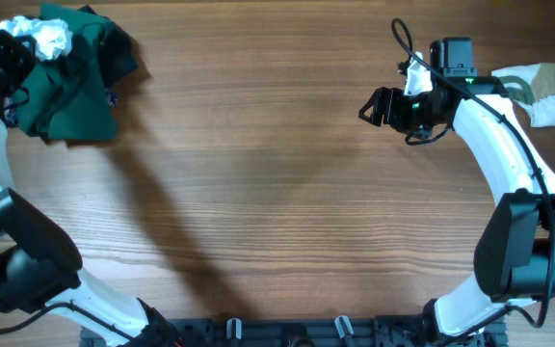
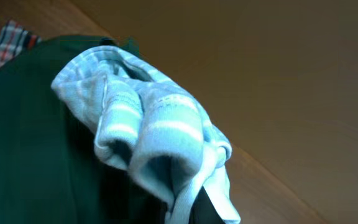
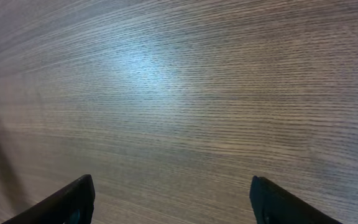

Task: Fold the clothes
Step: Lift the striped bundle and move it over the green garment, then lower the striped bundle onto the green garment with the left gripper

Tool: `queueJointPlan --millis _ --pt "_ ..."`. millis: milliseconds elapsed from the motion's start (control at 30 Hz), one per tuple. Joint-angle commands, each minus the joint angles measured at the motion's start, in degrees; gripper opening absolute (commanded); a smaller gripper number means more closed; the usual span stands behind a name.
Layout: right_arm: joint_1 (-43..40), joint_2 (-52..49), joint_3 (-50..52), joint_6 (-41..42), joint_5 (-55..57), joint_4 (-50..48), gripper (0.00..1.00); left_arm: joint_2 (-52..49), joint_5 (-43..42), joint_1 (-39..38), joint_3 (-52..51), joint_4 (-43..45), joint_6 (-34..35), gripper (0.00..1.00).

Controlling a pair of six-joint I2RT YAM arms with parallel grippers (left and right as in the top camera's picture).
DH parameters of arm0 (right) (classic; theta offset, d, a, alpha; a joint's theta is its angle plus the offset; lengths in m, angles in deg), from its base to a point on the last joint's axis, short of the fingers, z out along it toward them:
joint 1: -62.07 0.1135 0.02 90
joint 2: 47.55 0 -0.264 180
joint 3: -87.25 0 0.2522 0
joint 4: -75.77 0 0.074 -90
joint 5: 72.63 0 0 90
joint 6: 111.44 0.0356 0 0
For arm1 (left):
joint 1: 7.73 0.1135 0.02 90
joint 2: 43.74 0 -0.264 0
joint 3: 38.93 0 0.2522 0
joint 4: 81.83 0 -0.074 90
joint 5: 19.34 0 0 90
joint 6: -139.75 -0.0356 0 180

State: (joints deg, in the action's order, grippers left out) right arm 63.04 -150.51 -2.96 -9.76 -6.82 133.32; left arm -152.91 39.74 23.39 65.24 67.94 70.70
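Three soft garments were at the far corners of the brown wood-grain table (image 1: 277,212). At the far left, the small pale blue-and-white finely striped garment (image 1: 46,37) hung bunched from the left gripper above the bigger dark green garment (image 1: 70,96). The green one was crumpled in loose folds close to the table's far edge.

In the left wrist view the striped garment (image 2: 148,118) filled the near field. Its ribbed bands were rolled over and its hem hung down against the green cloth (image 2: 30,149). A checked red-and-blue scrap of cloth (image 2: 8,43) peeked out at the upper left.

The left gripper (image 1: 6,53) hovered at that heap, pinching the striped garment.

At the far right, the small white-and-olive piece (image 1: 542,92) lay behind the right arm, near the table's right edge. The right gripper (image 1: 376,104) hung over bare wood with its fingers (image 3: 73,199) spread wide and nothing between them. A broad stretch of wood grain separated the two heaps.
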Motion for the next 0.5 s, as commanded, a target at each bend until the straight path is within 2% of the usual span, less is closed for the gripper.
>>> queueJointPlan --millis 0,133,300,467 --pt "0.1 0.2 0.2 0.3 0.4 0.0 0.81 -2.8 -0.3 -1.2 0.7 0.9 0.6 0.04" --pt "0.1 0.2 0.2 0.3 0.4 0.3 0.81 -3.3 -1.7 -2.6 0.7 6.2 1.0 0.04" --pt "0.1 0.2 0.2 0.3 0.4 0.4 0.8 -3.1 -3.8 -2.8 0.7 18.7 8.5 0.04" --pt "0.1 0.2 0.2 0.4 0.4 0.1 0.8 -3.8 -2.2 -4.4 0.7 17.4 8.5 0.04"
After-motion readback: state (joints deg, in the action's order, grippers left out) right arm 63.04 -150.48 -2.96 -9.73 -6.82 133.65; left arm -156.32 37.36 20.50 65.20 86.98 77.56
